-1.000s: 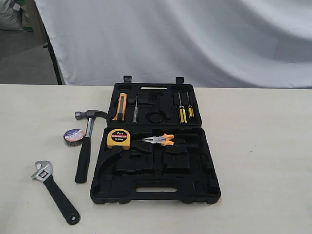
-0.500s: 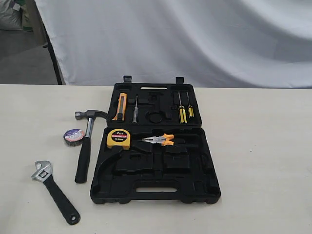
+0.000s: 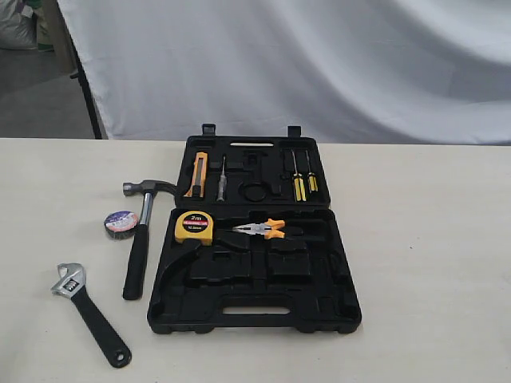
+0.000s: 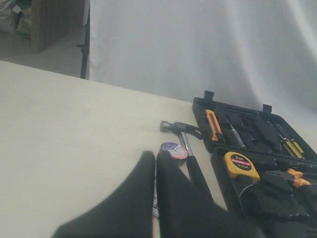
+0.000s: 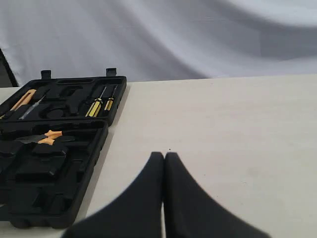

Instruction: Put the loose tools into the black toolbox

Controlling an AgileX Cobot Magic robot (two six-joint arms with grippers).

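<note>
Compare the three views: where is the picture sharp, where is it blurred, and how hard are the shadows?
Exterior view: soft, even light; the hammer and wrench are sharp, with faint shadows and no glare. Left wrist view: the left gripper is a blurred dark shape near the lens, and the tape roll beyond it is clearer. Right wrist view: the right gripper is likewise blurred, the toolbox sharper.
</note>
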